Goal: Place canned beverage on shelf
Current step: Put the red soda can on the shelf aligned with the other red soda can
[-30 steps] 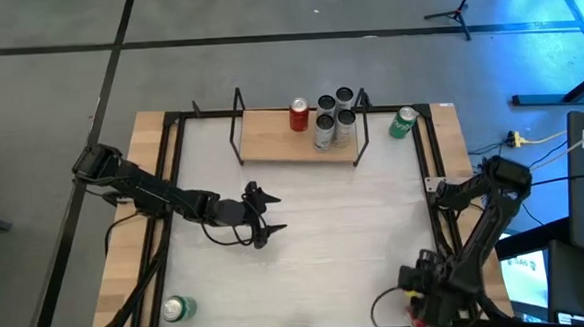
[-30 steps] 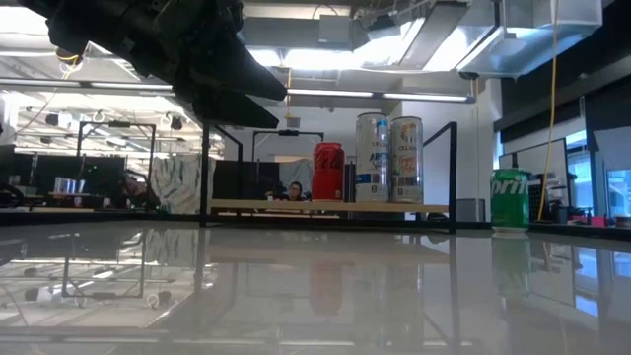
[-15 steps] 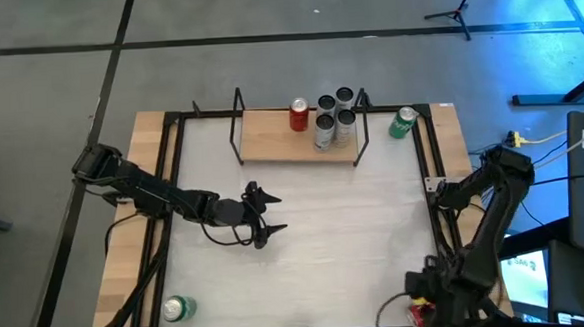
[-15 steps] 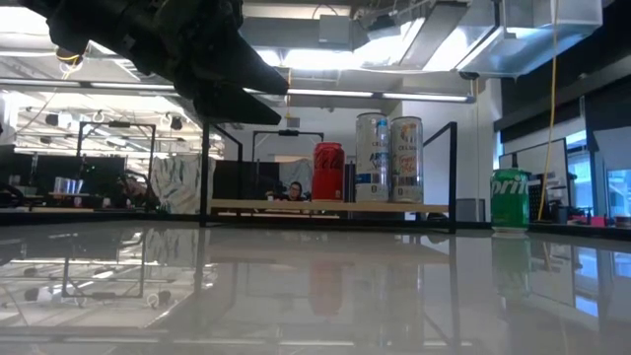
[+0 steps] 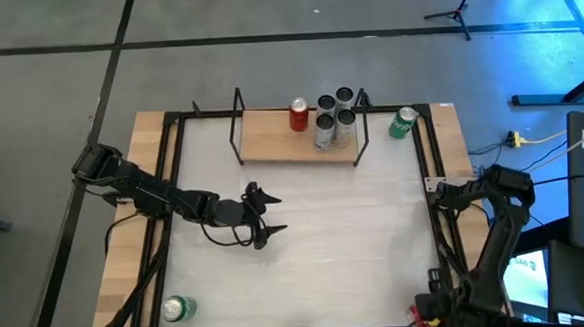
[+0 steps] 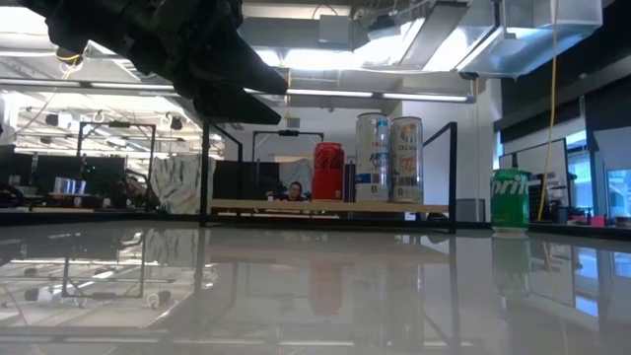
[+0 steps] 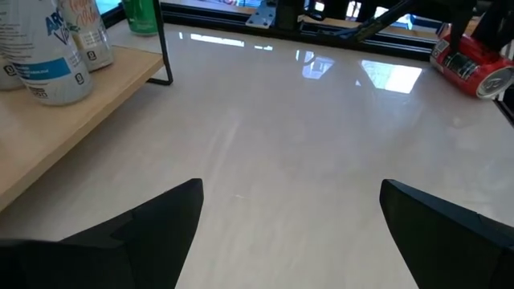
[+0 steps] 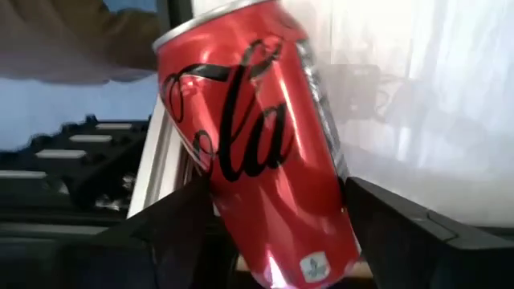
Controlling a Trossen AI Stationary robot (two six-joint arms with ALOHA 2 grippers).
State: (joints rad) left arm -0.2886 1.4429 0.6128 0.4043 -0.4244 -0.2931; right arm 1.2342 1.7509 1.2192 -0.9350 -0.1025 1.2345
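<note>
Taking the shelf (image 5: 296,135) as landmark, a green can (image 5: 177,309) is seen far to its front-left at the table's near corner, and the left gripper (image 5: 264,214) hangs in front of it, fingers spread wide on nothing. On the shelf stand a red can (image 6: 328,171) and tall silver cans (image 6: 388,158), their print unreadable; just right of it stands a green "Sprite" can (image 6: 510,197). Far front-right of the shelf, a red can with looping black script (image 8: 257,152) sits between the right gripper's (image 8: 265,229) parted fingers.

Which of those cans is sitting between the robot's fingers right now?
The red can between the right gripper's fingers, at the table's near right corner. The other cans stand free of both grippers.
</note>
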